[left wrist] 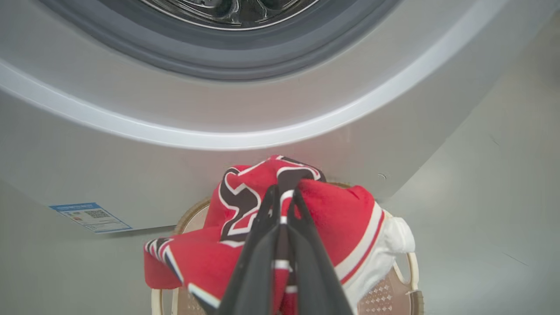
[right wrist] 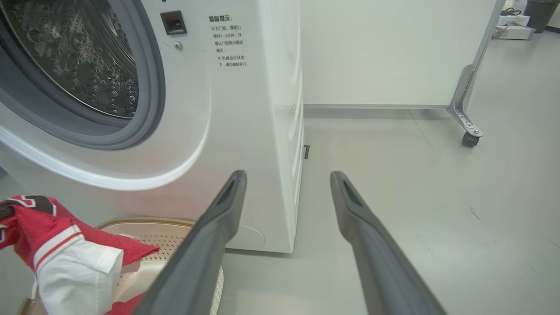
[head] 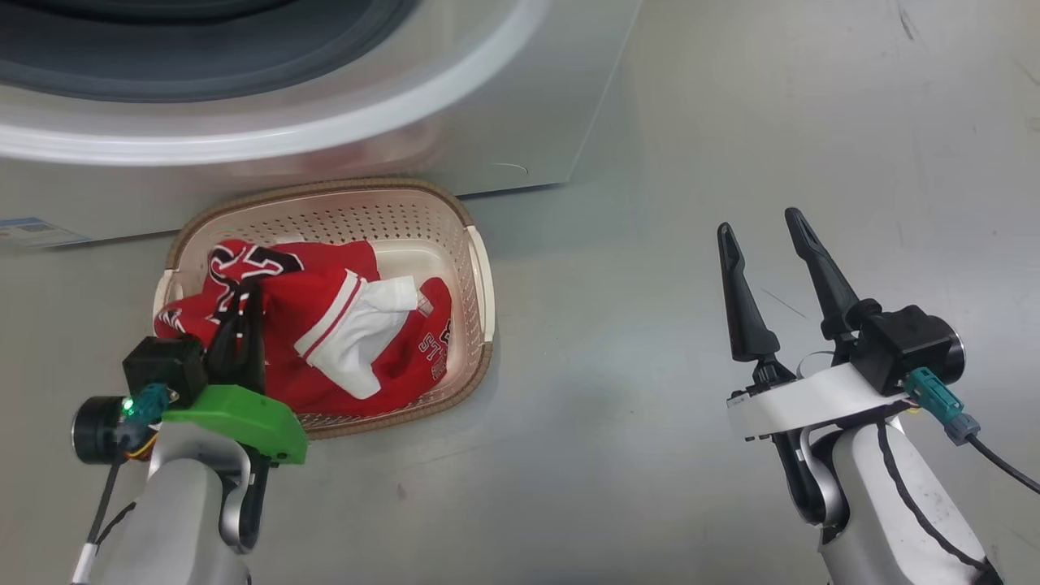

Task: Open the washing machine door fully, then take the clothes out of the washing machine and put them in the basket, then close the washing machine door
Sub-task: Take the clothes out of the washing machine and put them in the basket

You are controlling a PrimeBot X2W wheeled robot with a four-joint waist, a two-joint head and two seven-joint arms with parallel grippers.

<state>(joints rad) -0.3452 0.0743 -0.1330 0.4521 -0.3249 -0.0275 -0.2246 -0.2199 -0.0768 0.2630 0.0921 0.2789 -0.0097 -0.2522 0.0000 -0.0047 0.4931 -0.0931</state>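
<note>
The clothes (head: 341, 325) are a red bundle with white stripes and dark lettering, over the cream basket (head: 325, 191) on the floor. My left gripper (head: 242, 296) is shut on the top fold of the clothes (left wrist: 341, 218), with their lower folds reaching into the basket (left wrist: 409, 267). Just behind stands the white washing machine (head: 504, 122), its grey-rimmed port (left wrist: 227, 65) open onto the steel drum (right wrist: 74, 57). The washing machine door is out of view. My right gripper (head: 764, 236) stands open over bare floor to the basket's right, nothing between its fingers (right wrist: 218, 227).
A blue label (left wrist: 89, 216) sits low on the machine's front. In the right wrist view a white wheeled partition (right wrist: 393, 52) with a caster (right wrist: 470, 139) stands behind the machine's right side. Grey floor (head: 731, 122) stretches to the right of the basket.
</note>
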